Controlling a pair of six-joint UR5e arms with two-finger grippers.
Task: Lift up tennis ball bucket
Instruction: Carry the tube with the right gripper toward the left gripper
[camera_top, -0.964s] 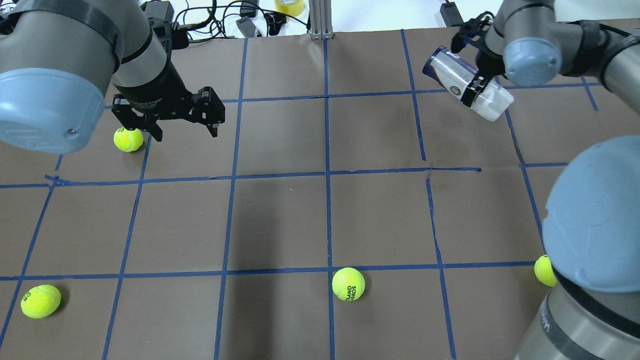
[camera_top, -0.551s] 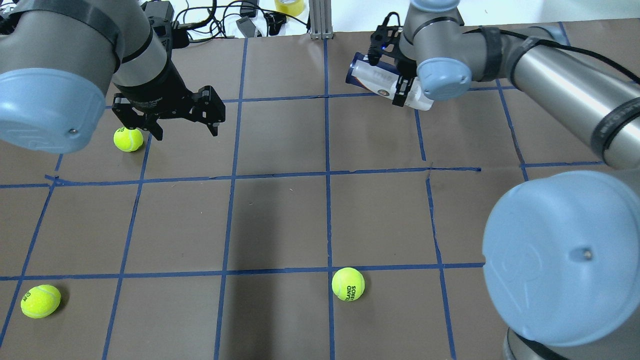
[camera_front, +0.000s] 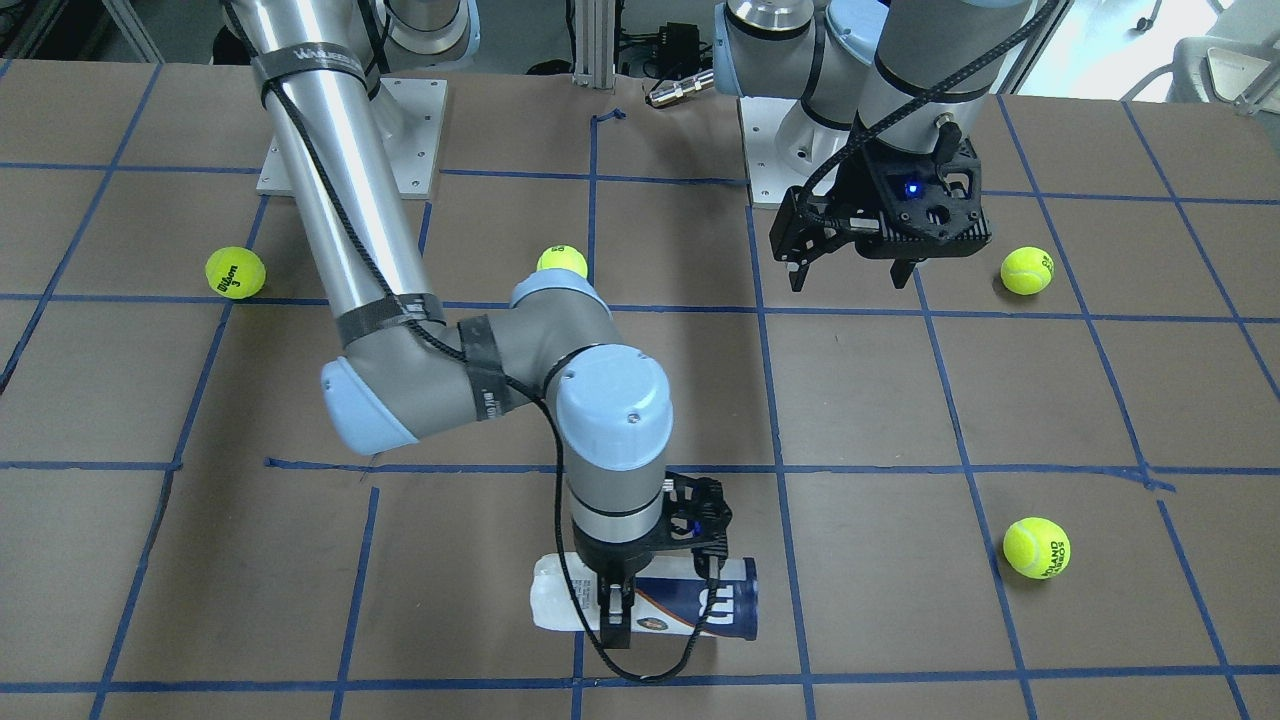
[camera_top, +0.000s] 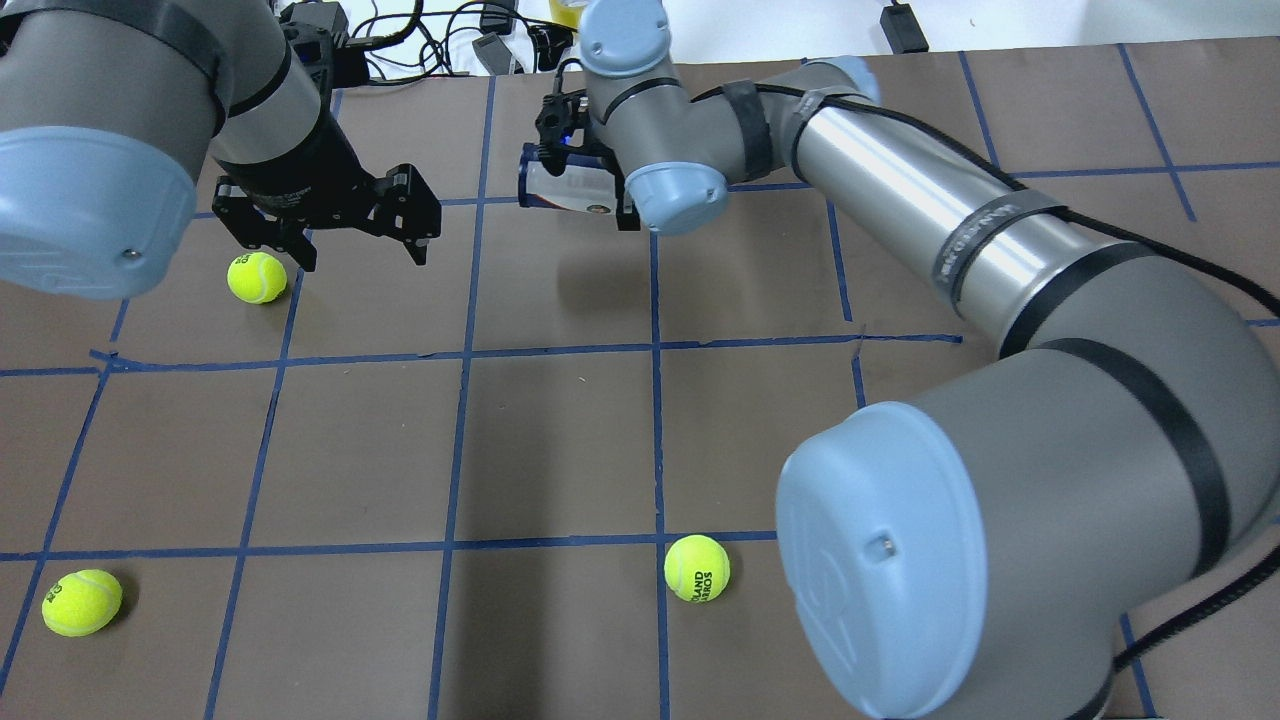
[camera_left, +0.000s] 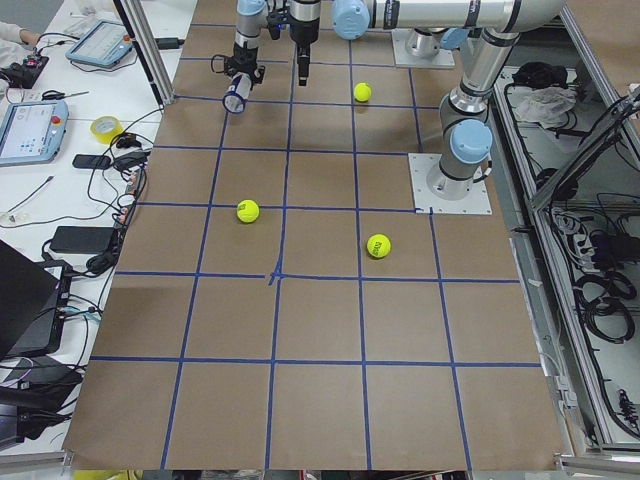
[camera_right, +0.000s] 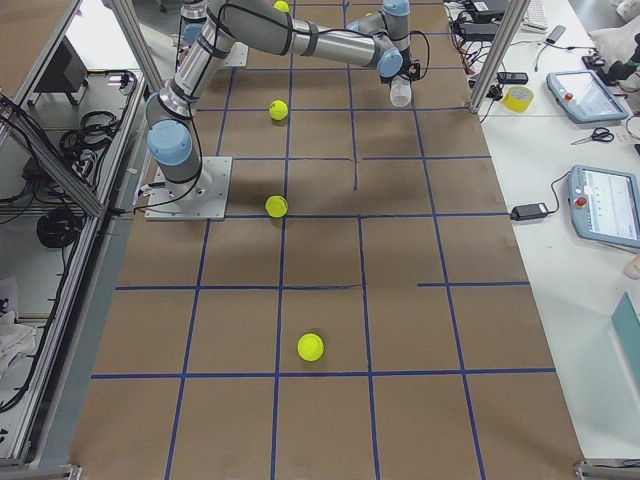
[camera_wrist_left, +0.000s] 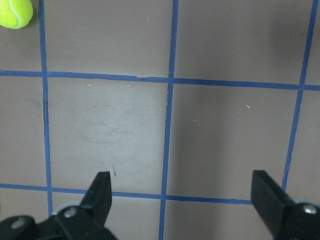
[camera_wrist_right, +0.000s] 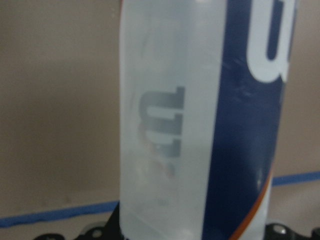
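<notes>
The tennis ball bucket (camera_front: 728, 600) is a clear can with a white and navy Wilson label. It lies horizontal in my right gripper (camera_front: 660, 597), which is shut on its middle. In the overhead view the can (camera_top: 548, 188) hangs above the far middle of the table and casts a shadow below it. The right gripper (camera_top: 590, 186) clamps it from above. The can fills the right wrist view (camera_wrist_right: 200, 125). My left gripper (camera_top: 362, 258) is open and empty, to the left of the can. Its fingers (camera_wrist_left: 100, 190) hover over bare table.
Yellow-green tennis balls lie on the brown table: one by the left gripper (camera_top: 257, 277), one front left (camera_top: 82, 602) (camera_front: 235, 272), one front middle (camera_top: 697, 568). Another lies near the right arm's base. Cables and boxes (camera_top: 490, 40) lie beyond the far edge.
My right arm has swung left along the far side of the table, carrying the can from the far right to the far middle. The left gripper has barely moved.
</notes>
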